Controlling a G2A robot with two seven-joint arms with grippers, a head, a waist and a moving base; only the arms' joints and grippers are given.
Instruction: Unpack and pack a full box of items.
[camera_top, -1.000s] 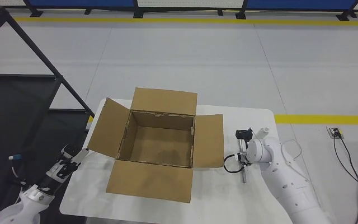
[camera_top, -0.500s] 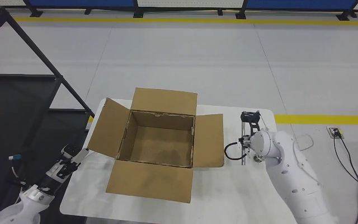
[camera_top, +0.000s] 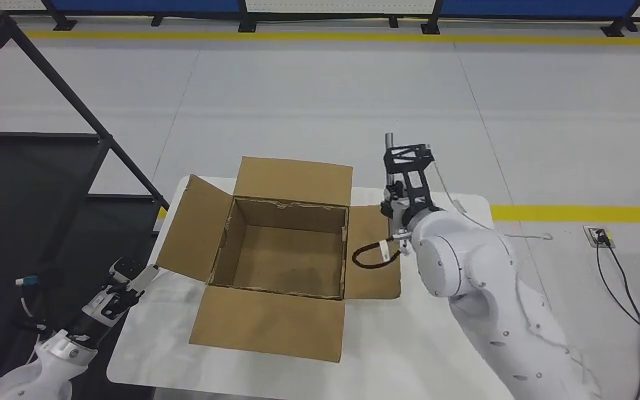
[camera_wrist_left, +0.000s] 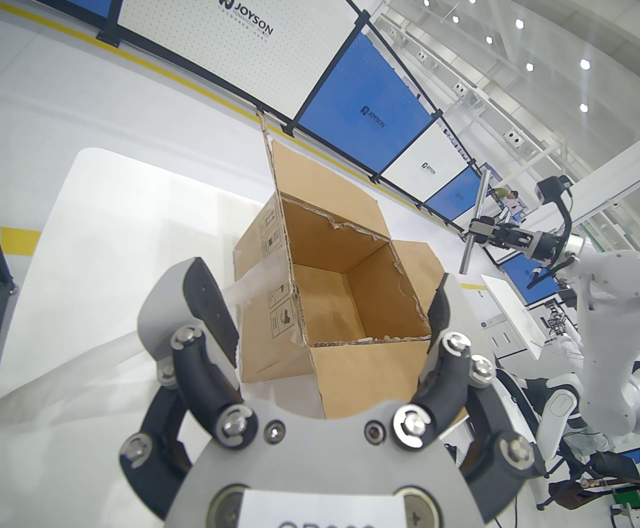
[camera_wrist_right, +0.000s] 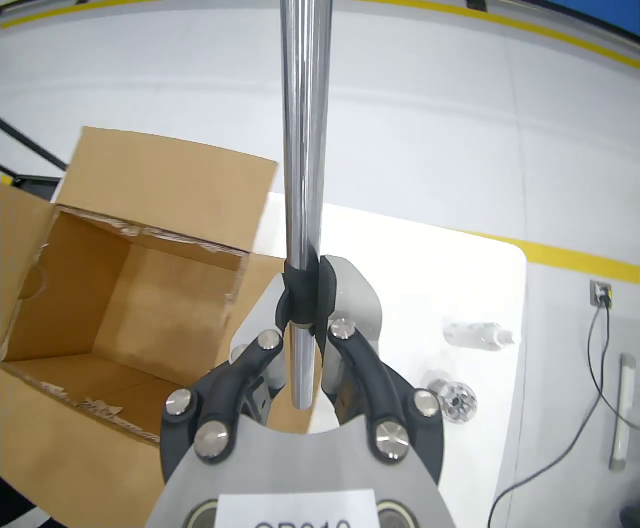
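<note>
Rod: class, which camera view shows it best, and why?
The right wrist view: the rod is close and large, clamped in the right gripper's jaws. The left wrist view shows it whole but far off and small. The top view catches a short end past the gripper.

Top camera above my arms, looking down on whole table (camera_top: 385, 335). Left wrist low, near; right wrist higher; all share box (camera_top: 285, 260).
</note>
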